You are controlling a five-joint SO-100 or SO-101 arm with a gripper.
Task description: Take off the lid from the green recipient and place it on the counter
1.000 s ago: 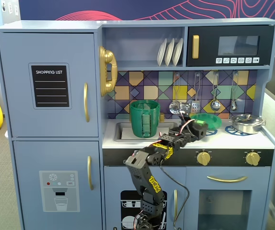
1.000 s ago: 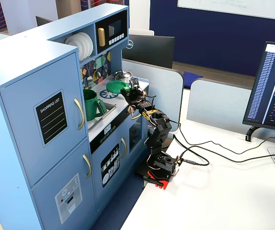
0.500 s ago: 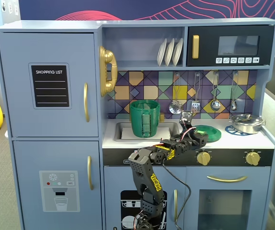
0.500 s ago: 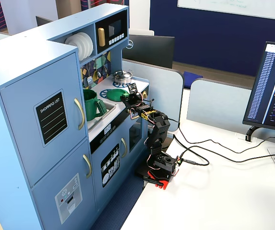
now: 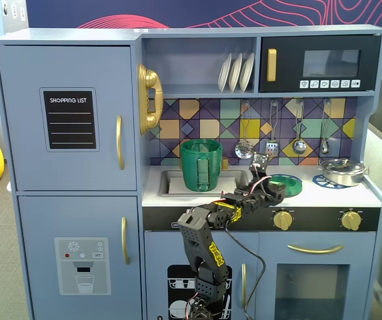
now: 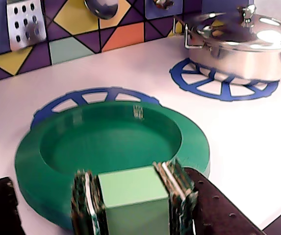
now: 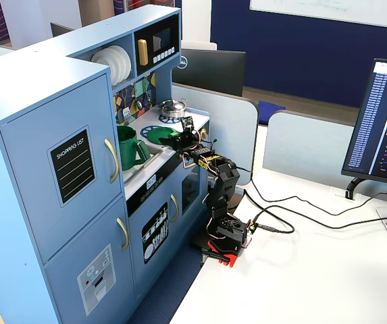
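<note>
Green plastic is filling the nearest part of the wrist view: a pale green block [image 6: 133,198] is sitting between the gripper's [image 6: 130,205] fingers at six o'clock, and they are closing tightly on both its sides. That block is probably the lid's knob, though its join to the disc is hidden, so I am judging the grip to be on the lid [image 6: 111,147] itself. Just beyond, the lid is lying right side up, flat on the counter [image 6: 238,147] and covering most of one blue burner ring [image 6: 89,95], which is peeking out at twelve o'clock; resting it flat keeps it from rolling. Farther off, at two o'clock, a silver pot [image 6: 241,41] is standing on the second burner ring [image 6: 218,83], well apart from the lid. In a fixed view the green recipient [image 5: 201,165] is standing open in the sink at about nine o'clock from the lid [image 5: 285,185], its mouth uncovered. So the removal looks done and the placing nearly so; what seems left is letting go and lifting clear without dragging the disc.
</note>
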